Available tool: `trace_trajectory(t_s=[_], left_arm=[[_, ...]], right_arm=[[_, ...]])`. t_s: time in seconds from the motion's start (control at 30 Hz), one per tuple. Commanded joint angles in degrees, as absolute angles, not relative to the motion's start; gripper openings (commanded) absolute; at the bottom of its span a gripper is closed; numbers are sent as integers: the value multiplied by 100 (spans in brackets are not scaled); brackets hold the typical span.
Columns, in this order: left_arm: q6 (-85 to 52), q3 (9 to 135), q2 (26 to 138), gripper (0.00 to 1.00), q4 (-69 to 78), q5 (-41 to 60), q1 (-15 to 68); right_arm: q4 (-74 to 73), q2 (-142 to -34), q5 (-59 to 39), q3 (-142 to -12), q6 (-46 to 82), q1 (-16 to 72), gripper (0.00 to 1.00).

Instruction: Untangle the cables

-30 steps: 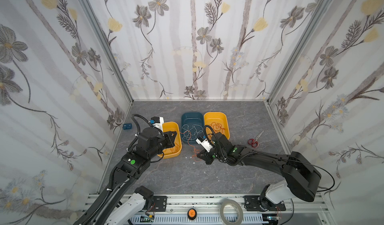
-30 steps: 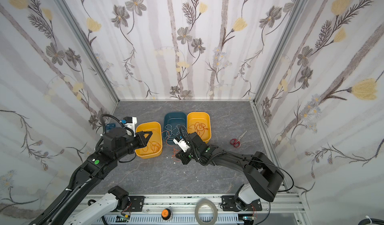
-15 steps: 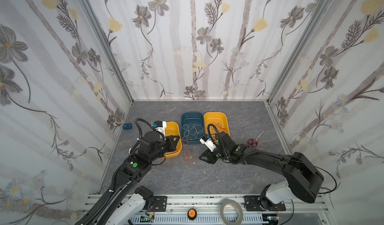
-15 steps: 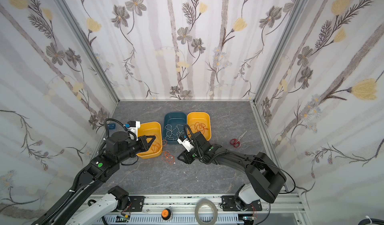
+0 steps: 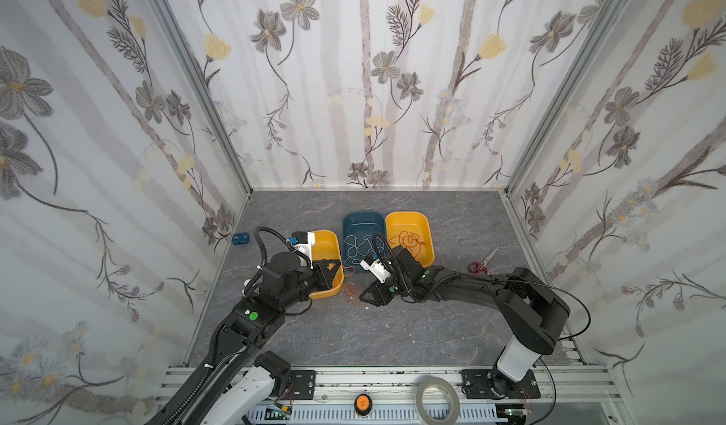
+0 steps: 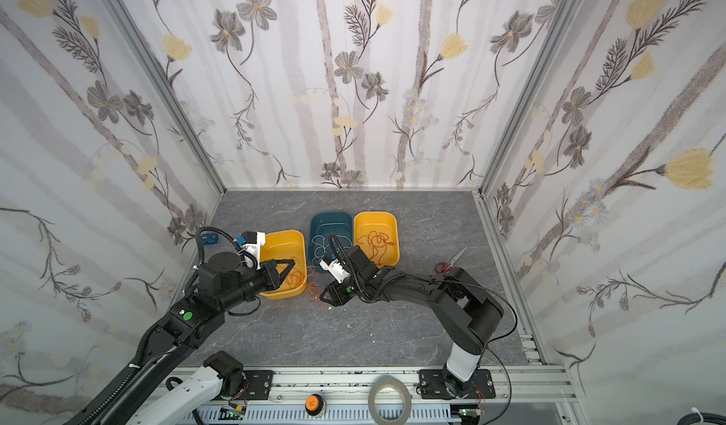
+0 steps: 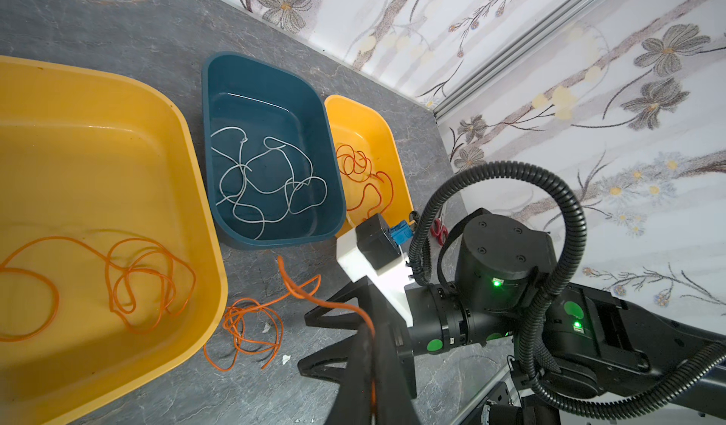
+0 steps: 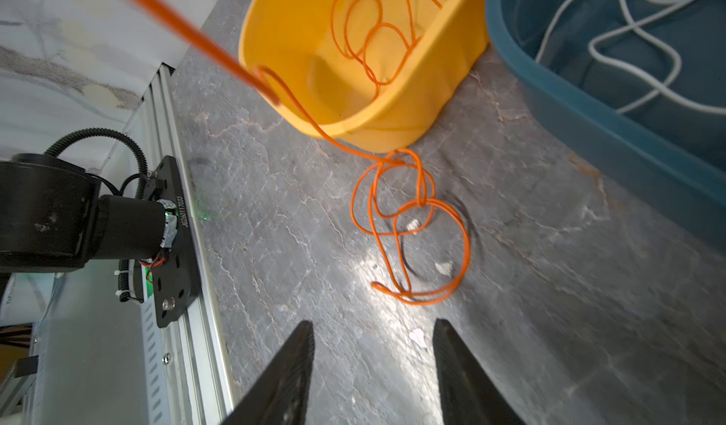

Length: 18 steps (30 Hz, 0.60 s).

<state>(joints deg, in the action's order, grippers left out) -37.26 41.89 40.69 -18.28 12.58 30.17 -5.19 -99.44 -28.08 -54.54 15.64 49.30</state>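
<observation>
Left gripper (image 7: 368, 334): jaws pinched shut on orange cable (image 8: 420, 202); strand runs up from its coil.
Right gripper (image 8: 373, 325): jaws partly apart, empty, just short of coil.
Orange cable: coiled on table (image 5: 353, 336), lower centre in both top views, beside yellow tray (image 5: 332, 235).

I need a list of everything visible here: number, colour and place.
yellow trays: two, yellow, either side of the blue tray
blue tray: one, dark blue, middle
white cables: number unclear, white, in blue tray
tangled cables: number unclear, orange-red, right yellow tray
loose cable: seemingly one, orange, left yellow tray
held cable: one, orange, coiled on table, end in left pincer
scissors: one, red handles, far right
box: one, blue, far left
tape roll: one, grey, front rail
button: one, orange, front rail
left pincer: shut on held cable
right pincer: open, empty
</observation>
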Motion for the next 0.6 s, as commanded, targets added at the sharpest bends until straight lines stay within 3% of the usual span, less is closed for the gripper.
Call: trace_trajectory(t_s=[0.0,0.43,0.57], left_arm=[[-3678,4153,4026,0,-1692,1160,3015],[-3700,4135,3991,0,-1723,1052,3015],[-3702,4135,3956,0,-1775,973,3016]], right_arm=[[-1130,-10148,-2889,-5534,1824,4987,51],[-1791,-11032,-3025,-5793,2045,5080,49],[-1843,-11184,-3056,-5736,2082,5089,38]])
